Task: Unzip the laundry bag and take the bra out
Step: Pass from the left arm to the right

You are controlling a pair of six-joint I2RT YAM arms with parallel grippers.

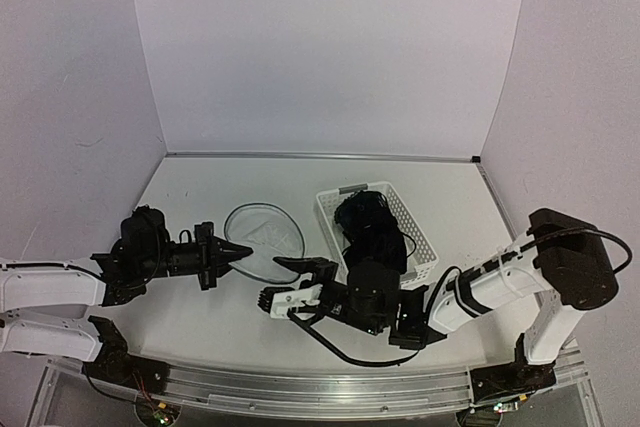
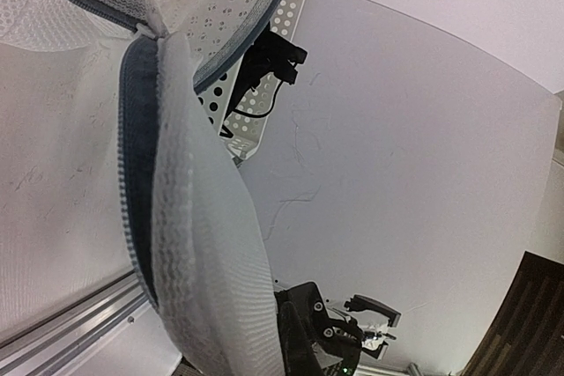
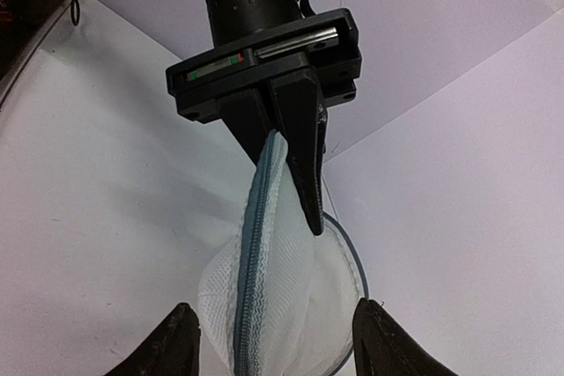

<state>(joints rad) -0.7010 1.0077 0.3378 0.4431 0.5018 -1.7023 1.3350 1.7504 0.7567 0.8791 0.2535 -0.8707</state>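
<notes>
Left fingers [image 3: 300, 160] pinched tight on the laundry bag [image 1: 265, 239] rim; bag hangs above worktop just left of basket [image 1: 420, 237]. Right fingers [image 3: 172, 345] wide, empty, by the bag. Bra [image 1: 370, 232] sits in basket. Risk: right fingers snag the mesh and drag the bag from the left's pinch.
</notes>
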